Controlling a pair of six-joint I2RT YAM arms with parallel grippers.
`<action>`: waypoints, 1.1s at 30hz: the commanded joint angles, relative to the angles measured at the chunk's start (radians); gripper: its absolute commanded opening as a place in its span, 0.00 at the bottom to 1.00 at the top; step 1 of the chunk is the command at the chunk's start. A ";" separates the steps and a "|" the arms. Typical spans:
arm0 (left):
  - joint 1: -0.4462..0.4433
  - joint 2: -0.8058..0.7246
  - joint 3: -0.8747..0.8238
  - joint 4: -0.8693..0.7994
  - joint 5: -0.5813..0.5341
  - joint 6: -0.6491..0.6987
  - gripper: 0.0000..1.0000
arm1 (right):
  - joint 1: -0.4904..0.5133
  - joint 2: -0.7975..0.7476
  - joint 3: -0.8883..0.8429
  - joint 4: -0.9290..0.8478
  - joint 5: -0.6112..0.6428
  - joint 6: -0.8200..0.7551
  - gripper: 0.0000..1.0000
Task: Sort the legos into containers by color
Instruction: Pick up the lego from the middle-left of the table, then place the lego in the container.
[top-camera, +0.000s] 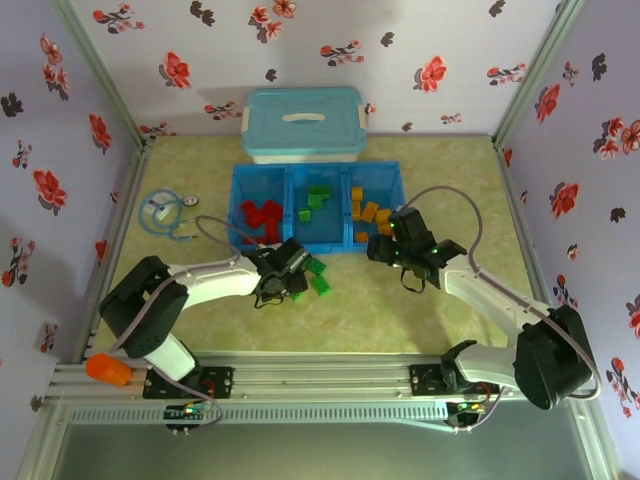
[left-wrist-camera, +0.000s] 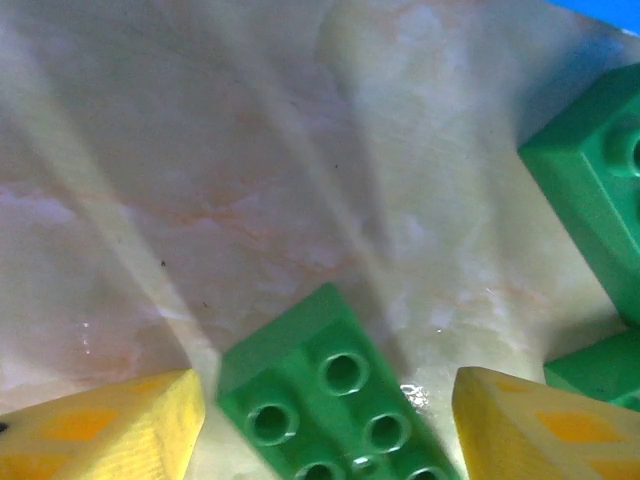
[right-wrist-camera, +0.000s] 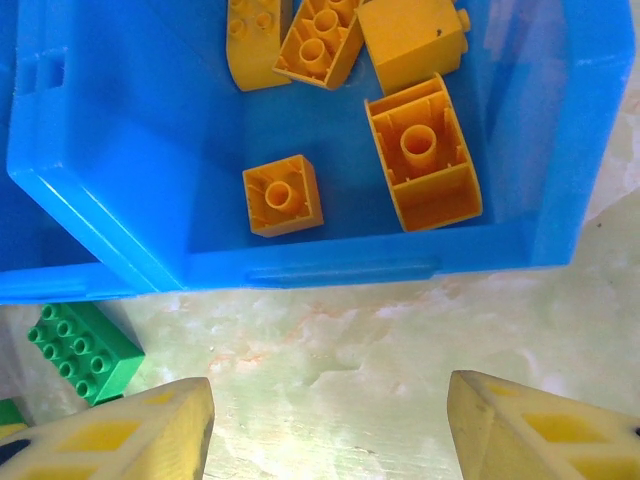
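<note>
Straddling a green lego (left-wrist-camera: 300, 360) on bare tabletop (left-wrist-camera: 250, 150) with left gripper (left-wrist-camera: 328, 435) spread wide, clamping nothing. Hovering right gripper (right-wrist-camera: 330, 430), wide and empty, over open tabletop just outside the blue tray's (right-wrist-camera: 300, 268) near wall.

I'm watching from high behind the rig, facing down. Both wrist cameras are peering closely at the tabletop (left-wrist-camera: 250, 200), the right one sharing the overhead's orange compartment (right-wrist-camera: 150, 130).
</note>
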 joint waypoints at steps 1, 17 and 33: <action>-0.017 0.060 0.017 0.017 0.007 -0.041 0.62 | -0.004 -0.033 -0.016 -0.001 0.037 0.003 0.63; -0.051 -0.011 0.136 -0.132 -0.094 0.080 0.18 | -0.005 -0.055 -0.055 0.015 0.042 0.017 0.61; 0.084 0.176 0.635 -0.232 -0.087 0.409 0.20 | -0.002 -0.138 -0.112 0.005 -0.033 0.026 0.61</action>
